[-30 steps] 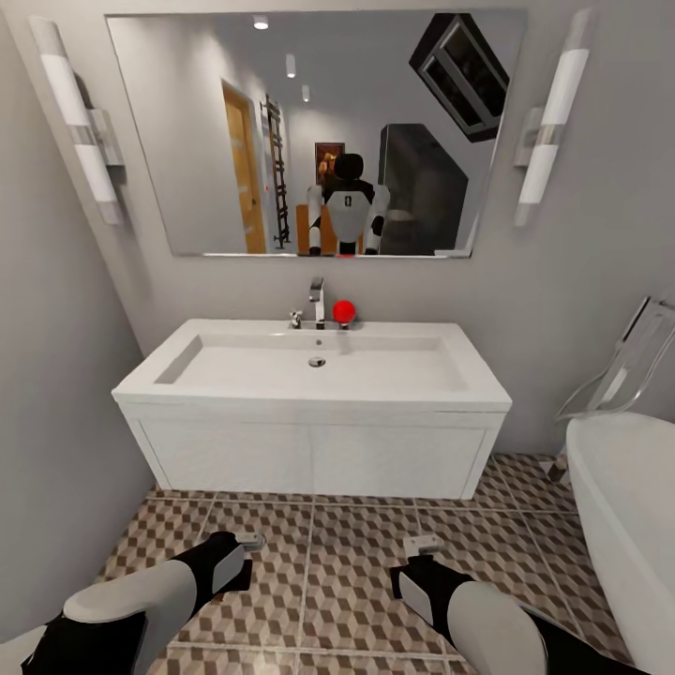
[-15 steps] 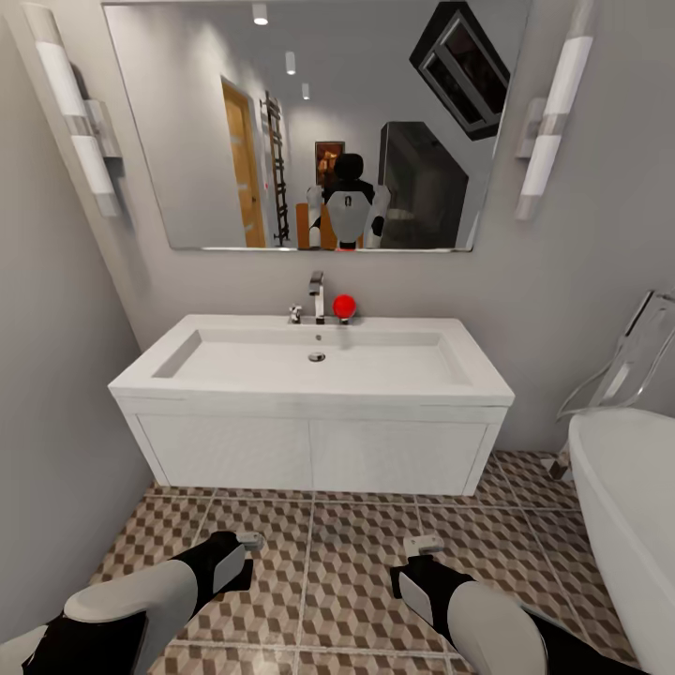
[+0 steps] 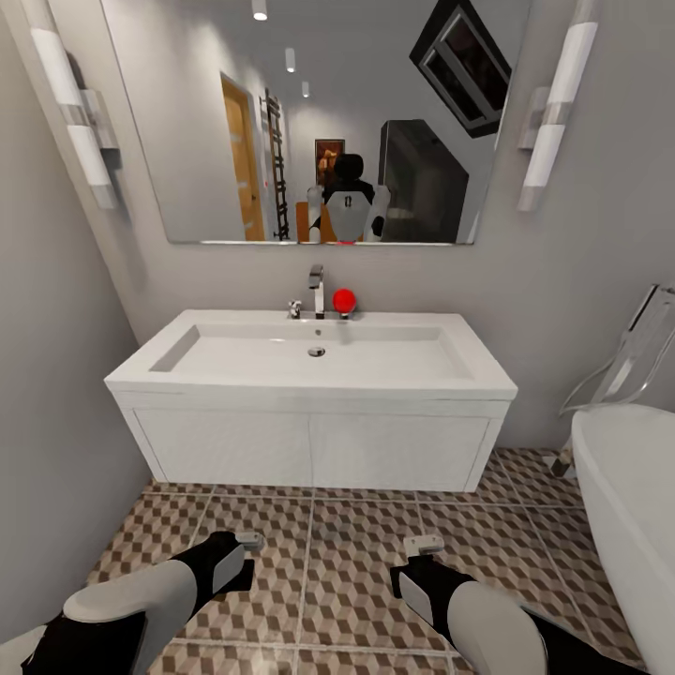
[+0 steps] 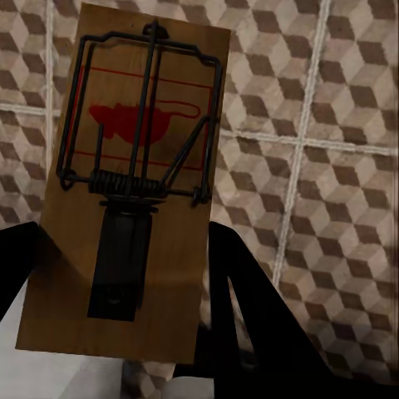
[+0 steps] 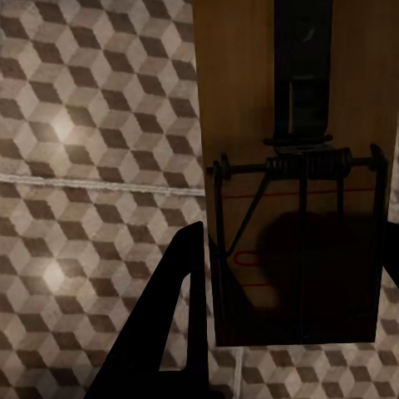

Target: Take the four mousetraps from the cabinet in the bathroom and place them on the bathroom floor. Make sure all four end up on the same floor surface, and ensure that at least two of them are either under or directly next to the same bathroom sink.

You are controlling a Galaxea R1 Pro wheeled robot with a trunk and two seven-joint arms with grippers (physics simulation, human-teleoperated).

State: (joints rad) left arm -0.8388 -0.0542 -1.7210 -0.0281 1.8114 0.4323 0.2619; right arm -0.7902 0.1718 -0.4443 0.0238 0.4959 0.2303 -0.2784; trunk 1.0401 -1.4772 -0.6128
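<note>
Wrist views: each mousetrap [image 4: 133, 191] [image 5: 291, 174] between dark jaws, apparently pinched, above bathroom floor [image 4: 332, 100].

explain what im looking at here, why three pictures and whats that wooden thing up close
This is a simulated two-armed robot in a bathroom. The big picture comes from a camera on its head: it faces a white sink under a mirror, with patterned floor tiles below and a bathtub edge at the right. Its two arms reach in from the bottom, ending in the left hand and the right hand. The other two pictures come from cameras near each hand, looking along the fingers. Each hand holds a wooden mousetrap above the tiles: one in the left, printed with a red mouse, and one in the right.
</note>
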